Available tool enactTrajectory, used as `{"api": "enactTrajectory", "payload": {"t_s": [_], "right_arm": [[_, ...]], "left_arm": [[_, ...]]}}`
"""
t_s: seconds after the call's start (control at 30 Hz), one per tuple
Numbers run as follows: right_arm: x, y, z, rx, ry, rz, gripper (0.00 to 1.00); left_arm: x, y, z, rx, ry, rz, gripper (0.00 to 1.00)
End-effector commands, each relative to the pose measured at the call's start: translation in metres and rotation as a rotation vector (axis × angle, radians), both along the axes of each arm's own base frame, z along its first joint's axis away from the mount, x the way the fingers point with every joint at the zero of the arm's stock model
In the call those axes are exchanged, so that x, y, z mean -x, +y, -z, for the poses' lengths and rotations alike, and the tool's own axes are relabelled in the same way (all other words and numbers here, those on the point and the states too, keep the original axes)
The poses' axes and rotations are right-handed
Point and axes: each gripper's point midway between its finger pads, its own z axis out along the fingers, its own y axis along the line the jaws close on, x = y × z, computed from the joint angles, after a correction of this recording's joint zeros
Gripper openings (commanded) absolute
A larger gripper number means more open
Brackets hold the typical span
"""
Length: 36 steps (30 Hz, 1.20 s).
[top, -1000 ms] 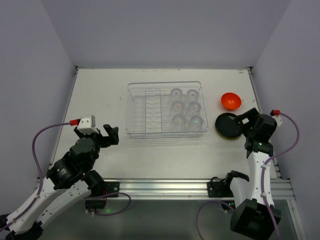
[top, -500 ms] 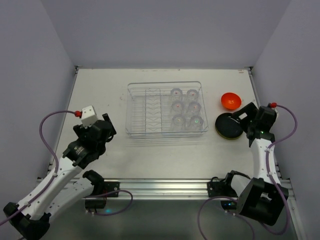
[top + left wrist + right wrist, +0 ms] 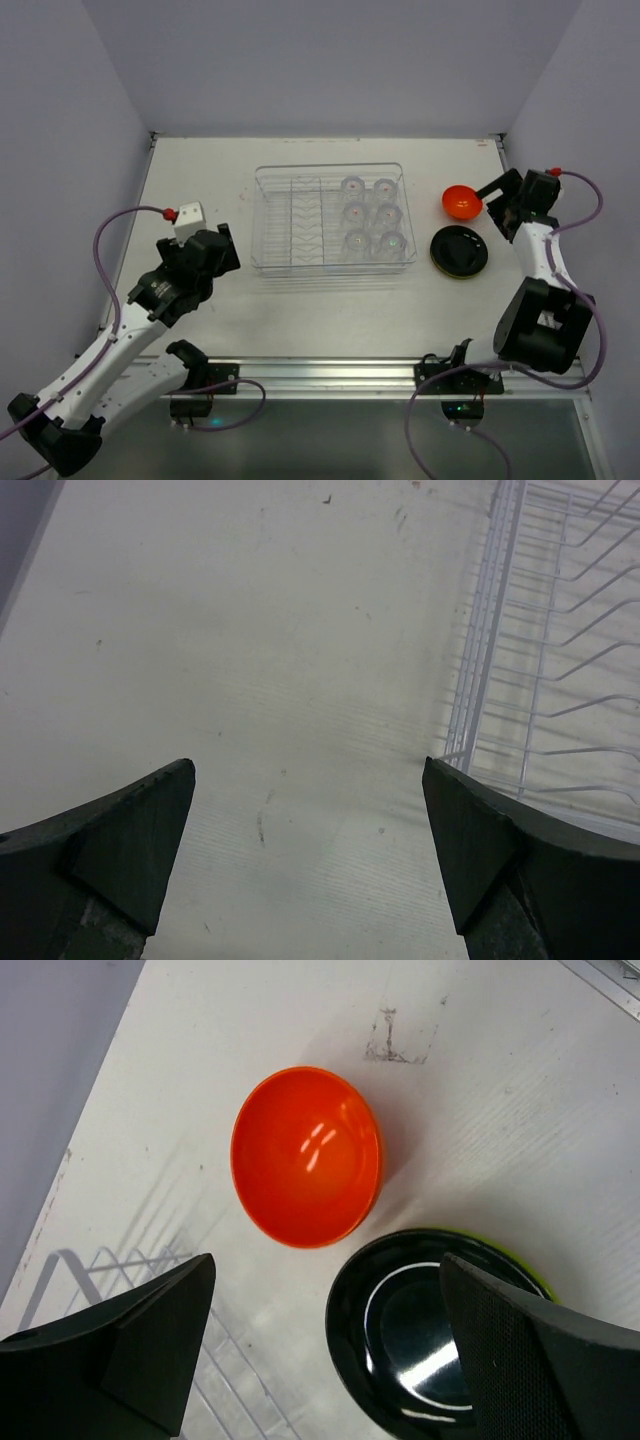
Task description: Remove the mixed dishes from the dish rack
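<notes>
Clear rectangular plastic dish rack [image 3: 300, 215] at the centre of the white table [image 3: 200, 180], six small clear cups [image 3: 370, 215] in its right half. Small orange bowl [image 3: 305, 1155] right of the rack; round black-backed plate [image 3: 420, 1335], lime-green at the rim, just nearer. Left gripper [image 3: 310, 780] spread wide, empty, left of the rack; right gripper [image 3: 325, 1265] likewise spread, empty, over bowl and plate.

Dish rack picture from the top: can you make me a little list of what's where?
rack: clear, mid table
cups: six, clear, in the rack's right end
plate slots: bare
bowl: orange, on the table right of the rack
plate: black side up, on the table just nearer than the bowl
left end effector: open, empty, by the rack's left end
right end effector: open, empty, over bowl and plate
</notes>
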Motion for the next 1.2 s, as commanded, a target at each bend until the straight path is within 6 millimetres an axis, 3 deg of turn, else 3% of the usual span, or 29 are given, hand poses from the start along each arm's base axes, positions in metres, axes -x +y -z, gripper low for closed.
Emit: {"api": "enactTrajectory", "payload": {"t_s": [0.0,0.03,0.07,0.1,0.27,0.47,0.87,1.17], "right_arm": [[-0.027,-0.017,-0.005,0.013,0.002,0.044,0.94],[-0.03,-0.022,-0.001,0.024,0.022,0.054,0.93],[-0.033,-0.024,0.015,0.017,0.071,0.054,0.92],[-0.04,-0.027,0.012,0.02,0.071,0.054,0.92],[-0.039,-0.04,0.04,0.061,0.162,0.078,0.91],[-0.047,-0.035,0.066,0.03,0.215,0.024,0.86],[-0.061,-0.029,0.077,-0.012,0.207,-0.023,0.72],[-0.058,-0.027,0.08,-0.019,0.215,-0.024,0.7]], "left_arm": [[-0.001,0.003,-0.02,0.028,-0.086,0.011,1.0],[0.0,0.0,-0.02,0.04,-0.094,0.027,1.0],[-0.001,-0.001,-0.021,0.05,-0.115,0.036,1.0],[0.001,0.0,-0.026,0.059,-0.141,0.052,1.0],[0.004,-0.001,-0.03,0.082,-0.176,0.068,1.0],[0.002,-0.005,-0.027,0.081,-0.158,0.088,1.0],[0.002,-0.013,-0.026,0.092,-0.16,0.126,1.0],[0.003,-0.012,-0.027,0.095,-0.164,0.127,1.0]]}}
